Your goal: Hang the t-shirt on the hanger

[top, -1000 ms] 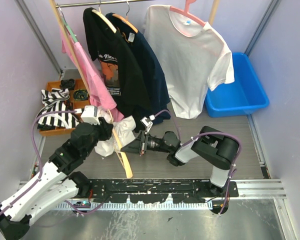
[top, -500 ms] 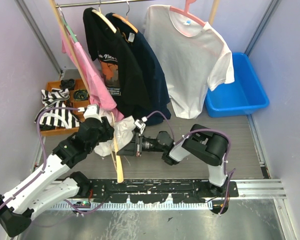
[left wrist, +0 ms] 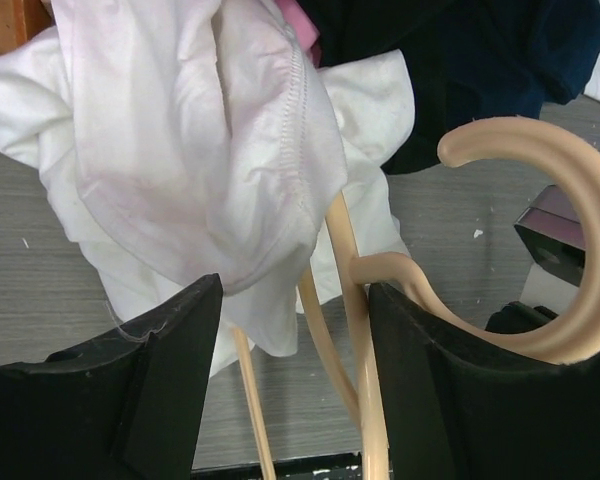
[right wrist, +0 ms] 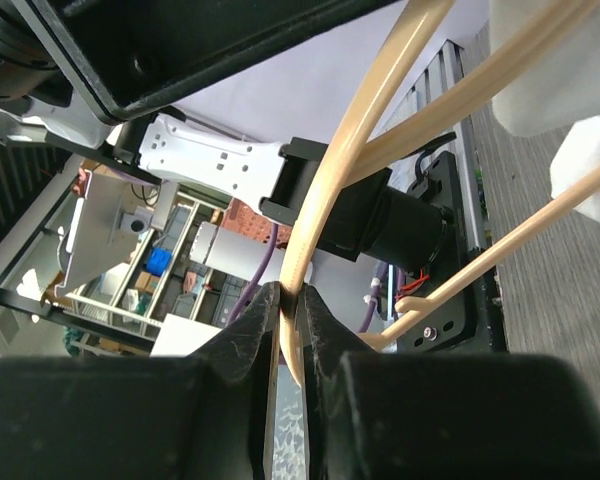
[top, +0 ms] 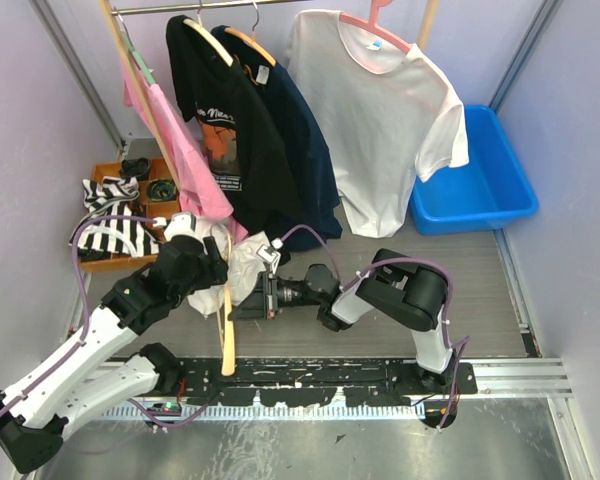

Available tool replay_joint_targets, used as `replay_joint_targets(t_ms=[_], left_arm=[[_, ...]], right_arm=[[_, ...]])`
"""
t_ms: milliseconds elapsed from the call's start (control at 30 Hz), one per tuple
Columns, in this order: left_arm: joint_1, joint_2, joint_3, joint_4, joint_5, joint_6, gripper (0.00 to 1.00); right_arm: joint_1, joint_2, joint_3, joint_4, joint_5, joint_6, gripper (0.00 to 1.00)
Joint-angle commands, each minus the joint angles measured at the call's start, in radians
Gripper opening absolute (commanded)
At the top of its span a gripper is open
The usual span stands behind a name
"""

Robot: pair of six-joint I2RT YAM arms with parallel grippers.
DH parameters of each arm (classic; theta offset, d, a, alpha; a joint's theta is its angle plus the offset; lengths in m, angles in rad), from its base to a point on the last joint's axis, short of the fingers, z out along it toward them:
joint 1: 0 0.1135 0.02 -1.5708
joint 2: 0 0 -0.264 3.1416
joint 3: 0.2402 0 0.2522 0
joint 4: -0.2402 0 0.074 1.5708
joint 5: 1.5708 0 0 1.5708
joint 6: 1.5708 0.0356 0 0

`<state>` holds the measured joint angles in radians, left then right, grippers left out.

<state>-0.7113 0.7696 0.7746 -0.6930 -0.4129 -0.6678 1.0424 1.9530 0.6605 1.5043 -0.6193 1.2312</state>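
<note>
Pale wood hanger (top: pixel 226 335) runs near-to-far, right pincer (top: pixel 238 311) clamped on it; t-shirt (top: pixel 245 262) bunched above worktop (top: pixel 460 270) at its far end, hem inside left pincer (left wrist: pixel 292 300), jaws parted, left arm nearest

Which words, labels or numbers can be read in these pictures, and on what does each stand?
"Nice", as it seems, partly folded away: chest print of the black t-shirt.
Too small to read: the white lines under that print.
Also unreadable: the neck label of the navy t-shirt, the blue label of the hanging white t-shirt.
</note>
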Motion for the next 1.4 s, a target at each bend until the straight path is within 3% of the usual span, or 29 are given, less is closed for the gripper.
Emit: replay_joint_targets(t_ms=[0, 100, 200, 267, 800, 1033, 1367], left_arm=[[-0.001, 0.006, 0.041, -0.013, 0.038, -0.020, 0.68], [-0.002, -0.004, 0.040, -0.022, 0.065, -0.027, 0.70], [-0.002, -0.046, 0.047, -0.034, 0.085, -0.030, 0.85], [-0.002, -0.068, 0.054, -0.045, 0.084, -0.027, 0.87], [-0.001, 0.030, 0.047, -0.046, 0.173, 0.026, 0.82], [-0.002, -0.153, 0.052, -0.094, 0.095, 0.010, 0.84], [-0.001, -0.202, 0.149, -0.238, 0.176, 0.029, 0.80]], right_arm=[[0.028, -0.031, 0.047, 0.021, -0.043, -0.074, 0.01], [0.034, -0.042, 0.062, -0.051, -0.049, -0.105, 0.01], [0.037, -0.045, 0.071, -0.093, -0.057, -0.116, 0.01], [0.038, -0.045, 0.081, -0.123, -0.063, -0.123, 0.01], [0.044, -0.084, 0.140, -0.328, -0.107, -0.189, 0.01], [0.044, -0.087, 0.166, -0.387, -0.133, -0.211, 0.01], [0.044, -0.097, 0.202, -0.480, -0.158, -0.252, 0.01]])
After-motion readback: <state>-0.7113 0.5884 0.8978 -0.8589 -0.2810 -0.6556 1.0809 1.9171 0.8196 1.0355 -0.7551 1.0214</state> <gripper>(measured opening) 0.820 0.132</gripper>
